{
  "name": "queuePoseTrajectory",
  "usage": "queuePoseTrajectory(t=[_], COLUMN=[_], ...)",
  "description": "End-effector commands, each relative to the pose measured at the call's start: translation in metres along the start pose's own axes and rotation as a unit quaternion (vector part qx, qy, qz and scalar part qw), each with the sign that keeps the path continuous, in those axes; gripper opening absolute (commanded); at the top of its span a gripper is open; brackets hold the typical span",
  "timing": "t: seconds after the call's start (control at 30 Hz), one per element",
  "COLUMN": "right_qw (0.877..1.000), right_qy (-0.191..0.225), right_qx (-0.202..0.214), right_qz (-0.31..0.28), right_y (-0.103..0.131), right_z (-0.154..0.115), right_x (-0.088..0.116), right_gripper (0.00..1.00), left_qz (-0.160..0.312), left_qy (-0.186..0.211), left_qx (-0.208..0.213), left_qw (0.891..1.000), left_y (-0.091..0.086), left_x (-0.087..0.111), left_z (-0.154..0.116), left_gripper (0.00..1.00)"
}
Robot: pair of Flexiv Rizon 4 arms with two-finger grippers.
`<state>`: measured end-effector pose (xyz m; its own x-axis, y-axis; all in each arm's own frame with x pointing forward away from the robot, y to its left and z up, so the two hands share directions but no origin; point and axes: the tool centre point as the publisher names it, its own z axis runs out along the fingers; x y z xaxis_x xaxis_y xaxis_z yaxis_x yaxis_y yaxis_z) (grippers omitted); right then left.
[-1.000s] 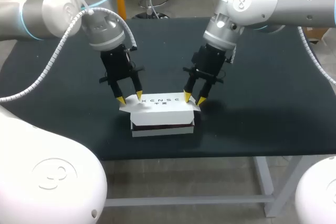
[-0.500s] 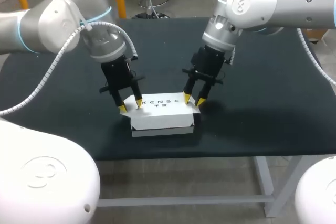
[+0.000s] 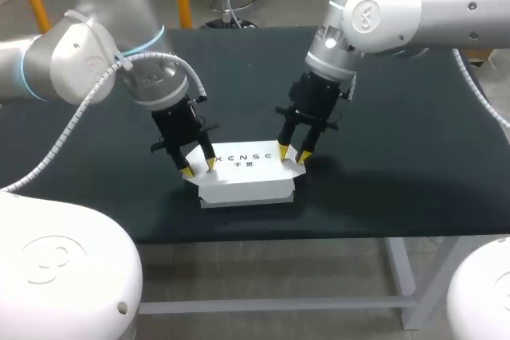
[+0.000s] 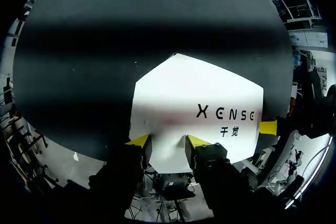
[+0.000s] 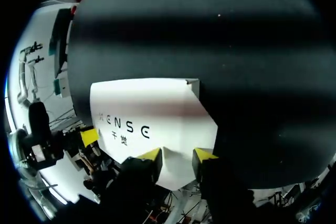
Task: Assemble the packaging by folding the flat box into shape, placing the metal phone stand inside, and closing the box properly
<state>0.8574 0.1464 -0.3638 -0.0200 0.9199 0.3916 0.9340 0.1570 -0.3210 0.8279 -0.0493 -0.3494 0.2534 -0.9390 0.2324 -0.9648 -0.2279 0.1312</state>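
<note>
A white box (image 3: 247, 177) with dark print on its lid stands near the front edge of the black table (image 3: 398, 141), its lid lying down flat. My left gripper (image 3: 198, 167) stands open with its yellow tips on the lid's left end. The right gripper (image 3: 292, 155) is open too, tips on the lid's right end. In the left wrist view the lid (image 4: 199, 98) stretches ahead of the gripper (image 4: 168, 141), and its edge flap lies between the fingers. The right wrist view shows the same: lid (image 5: 152, 108) ahead, creased flap between the fingers of the gripper (image 5: 177, 155). No phone stand is visible.
The box is close to the table's front edge. My other arm's yellow tip (image 4: 268, 127) shows at the far end of the lid in the left wrist view. The dark tabletop extends behind and to both sides of the box.
The lid has come down: the dark gap under its front edge is gone. My left gripper moved down and forward with the lid's left end, its fingers slightly closer. The right gripper barely shifted.
</note>
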Motion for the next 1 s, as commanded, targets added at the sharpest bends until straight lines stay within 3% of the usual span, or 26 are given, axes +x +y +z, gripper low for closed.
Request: queuePoseTrajectory(t=[0.03, 1.0], right_qw=[1.0, 0.988], right_qy=[-0.004, 0.0], right_qx=[-0.025, -0.152], right_qz=[0.0, -0.008], right_y=[-0.008, -0.018], right_z=[0.003, 0.019], right_x=[-0.001, -0.004], right_gripper=[0.42, 0.4], left_qz=[0.001, 0.011], left_qy=[-0.001, 0.035], left_qx=[0.007, 0.074], left_qw=[1.0, 0.997], left_y=[0.004, 0.002], left_x=[0.0, -0.006], left_z=[0.003, 0.018], left_gripper=[0.47, 0.51])
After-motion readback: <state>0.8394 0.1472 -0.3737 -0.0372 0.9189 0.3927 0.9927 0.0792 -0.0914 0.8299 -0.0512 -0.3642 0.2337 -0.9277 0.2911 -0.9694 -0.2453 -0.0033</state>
